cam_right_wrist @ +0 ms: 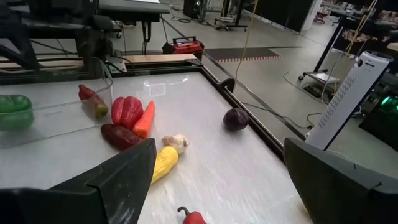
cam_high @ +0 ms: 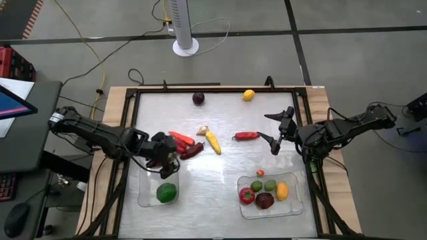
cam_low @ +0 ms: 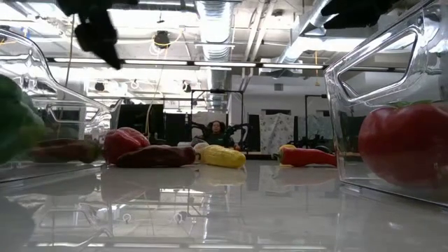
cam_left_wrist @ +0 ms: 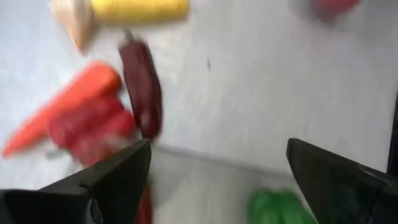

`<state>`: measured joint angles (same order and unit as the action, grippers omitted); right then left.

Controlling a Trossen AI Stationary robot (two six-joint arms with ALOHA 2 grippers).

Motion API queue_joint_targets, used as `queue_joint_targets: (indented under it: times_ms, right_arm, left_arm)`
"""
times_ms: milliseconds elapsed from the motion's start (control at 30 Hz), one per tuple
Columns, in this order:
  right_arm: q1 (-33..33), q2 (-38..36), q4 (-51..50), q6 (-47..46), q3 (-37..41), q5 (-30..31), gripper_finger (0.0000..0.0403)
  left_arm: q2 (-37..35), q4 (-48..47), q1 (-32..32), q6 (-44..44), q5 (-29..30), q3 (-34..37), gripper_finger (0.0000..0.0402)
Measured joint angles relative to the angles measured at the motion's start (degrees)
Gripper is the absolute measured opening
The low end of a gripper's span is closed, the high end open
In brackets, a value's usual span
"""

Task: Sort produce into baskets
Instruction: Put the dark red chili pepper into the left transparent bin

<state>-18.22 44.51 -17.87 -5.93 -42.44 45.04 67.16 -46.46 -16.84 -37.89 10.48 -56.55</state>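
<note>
Bright, even overhead light. Ceiling strips (cam_low: 231, 64) show in low view and mirror off the glossy table (cam_low: 224, 210). High view: broad white glare on table centre, shadows soft and short. Low view: near tray (cam_low: 392, 70) and tomato (cam_low: 406, 150) out of focus, green pepper (cam_low: 17, 126) a blur at the edge. Left wrist view heavily blurred, carrot (cam_left_wrist: 68, 102) and corn (cam_left_wrist: 140, 9) smeared. Right wrist view sharp farther out, fingers (cam_right_wrist: 93, 186) soft.

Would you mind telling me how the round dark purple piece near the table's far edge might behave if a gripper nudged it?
The dark purple piece looks nearly spherical, so it would probably roll. The table looks smooth and glossy, so it may travel freely.
</note>
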Motion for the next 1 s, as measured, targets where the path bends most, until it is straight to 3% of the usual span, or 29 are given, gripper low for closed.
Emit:
queue_joint_targets:
  times_ms: [167, 367, 733, 867, 1000]
  right_arm:
    - [0.0, 0.0, 0.01, -0.04, 0.0, 0.0, 0.0379]
    - [0.0, 0.0, 0.52, -0.1, 0.0, 0.0, 0.0379]
    - [0.0, 0.0, -0.28, -0.17, 0.0, -0.02, 0.0379]
    - [0.0, 0.0, -0.89, -0.63, 0.0, -0.06, 0.0379]
    - [-0.01, 0.0, -1.39, -1.17, 0.02, -0.13, 0.0379]
  left_arm:
    - [0.88, 6.01, 2.26, 3.18, 1.67, -0.33, 0.0361]
    - [9.13, 11.51, 7.26, 10.06, -1.41, -0.82, 0.0362]
    - [29.84, 3.34, 13.96, 21.43, 0.77, -13.2, 0.0362]
    - [34.2, 1.88, 15.98, 22.85, 4.33, -14.41, 0.0362]
    - [36.78, 2.06, 17.95, 23.43, 3.54, -14.47, 0.0362]
